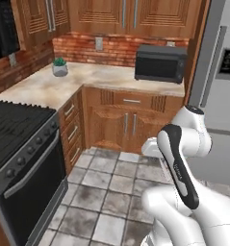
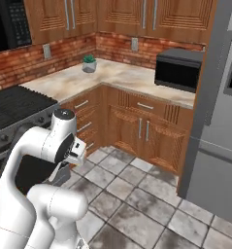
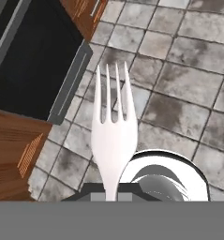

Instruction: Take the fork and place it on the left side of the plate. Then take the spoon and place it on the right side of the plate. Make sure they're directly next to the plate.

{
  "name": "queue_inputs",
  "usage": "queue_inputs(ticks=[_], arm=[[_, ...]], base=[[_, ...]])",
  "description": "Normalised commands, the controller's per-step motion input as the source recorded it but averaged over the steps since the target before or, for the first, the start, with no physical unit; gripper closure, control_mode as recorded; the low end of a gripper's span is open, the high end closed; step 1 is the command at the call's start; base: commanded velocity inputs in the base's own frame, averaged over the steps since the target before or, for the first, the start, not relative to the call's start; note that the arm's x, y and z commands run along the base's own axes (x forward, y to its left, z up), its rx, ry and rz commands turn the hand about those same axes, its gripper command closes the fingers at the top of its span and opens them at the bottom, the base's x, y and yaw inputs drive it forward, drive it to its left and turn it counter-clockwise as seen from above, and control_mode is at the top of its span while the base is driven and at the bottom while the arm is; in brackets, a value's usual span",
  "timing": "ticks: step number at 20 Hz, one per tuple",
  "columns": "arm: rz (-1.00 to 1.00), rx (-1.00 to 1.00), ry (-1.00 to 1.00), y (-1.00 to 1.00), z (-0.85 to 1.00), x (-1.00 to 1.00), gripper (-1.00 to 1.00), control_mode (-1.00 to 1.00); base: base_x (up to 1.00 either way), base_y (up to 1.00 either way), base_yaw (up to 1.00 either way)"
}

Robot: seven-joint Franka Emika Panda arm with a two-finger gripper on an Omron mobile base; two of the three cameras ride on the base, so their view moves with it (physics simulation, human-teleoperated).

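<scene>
The fork (image 3: 113, 136) looks pale grey, with a narrow head of slim tines. It stands up from the bottom of the hand view, its handle pinched between the fingertips of my gripper (image 3: 112, 193), which is shut on it. Its tines point out over the grey floor tiles (image 3: 179, 103). The arm is folded close to the base, with the hand (image 1: 152, 147) held low above the floor in front of the cabinets. The spoon and the blue plate are out of view.
A black stove (image 1: 20, 144) stands at the left, and its oven door (image 3: 33, 56) appears in the hand view. The corner counter (image 1: 87, 77) carries a black microwave (image 1: 159, 62) and a small potted plant (image 1: 60, 67). A steel fridge (image 1: 217, 86) stands at the right.
</scene>
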Motion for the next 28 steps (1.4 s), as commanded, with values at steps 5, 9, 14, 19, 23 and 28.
queue_inputs(ticks=[5, 9, 14, 19, 23, 28], arm=[[0.00, 0.00, 0.00, 0.00, 0.00, 0.00, 1.00, 1.00], [0.00, 0.00, 0.00, 0.00, 0.00, 0.00, 1.00, 1.00], [0.00, 0.00, 0.00, 0.00, 0.00, 0.00, 1.00, 1.00], [0.00, 0.00, 0.00, 0.00, 0.00, 0.00, 1.00, 1.00], [0.00, 0.00, 0.00, 0.00, 0.00, 0.00, 1.00, 1.00], [0.00, 0.00, 0.00, 0.00, 0.00, 0.00, 1.00, 1.00]], base=[[0.00, -0.68, -0.39], [0.00, -0.70, -0.41], [0.00, -0.68, -0.41], [0.00, -0.69, -0.40], [0.00, -0.75, -0.39], [0.01, -0.81, -0.35]])
